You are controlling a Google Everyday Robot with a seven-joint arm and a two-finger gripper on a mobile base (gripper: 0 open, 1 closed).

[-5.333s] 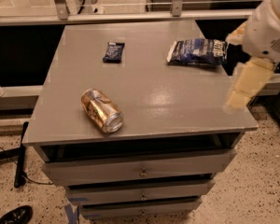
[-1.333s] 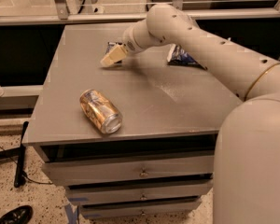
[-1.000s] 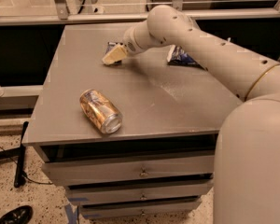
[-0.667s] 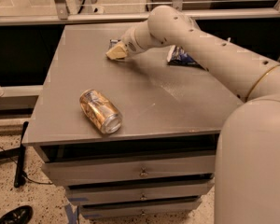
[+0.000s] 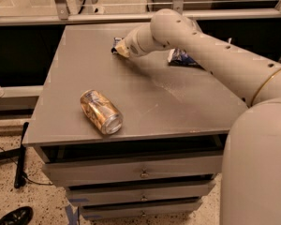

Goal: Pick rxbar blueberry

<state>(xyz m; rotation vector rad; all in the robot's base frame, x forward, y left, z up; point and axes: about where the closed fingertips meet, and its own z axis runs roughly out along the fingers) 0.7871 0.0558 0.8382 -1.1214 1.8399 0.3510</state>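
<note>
The rxbar blueberry (image 5: 115,44) is a small dark navy bar with pale print at the far left-middle of the grey cabinet top (image 5: 145,102). Only its end shows, sticking out to the left of my gripper (image 5: 121,48). The gripper is closing on the bar, low over the surface, with the bar's end tipped up a little. My long cream arm reaches in from the right and hides the rest of the bar.
A gold drink can (image 5: 101,111) lies on its side near the front left. A crinkled blue-and-white chip bag (image 5: 180,57) lies behind my arm at the far right. Drawers (image 5: 140,172) sit below the top. A rail and glass run along the back.
The arm swung in from the right to the bar. Over the last second the gripper shifted slightly up and right over it, and the bar's end now shows beside the gripper.
</note>
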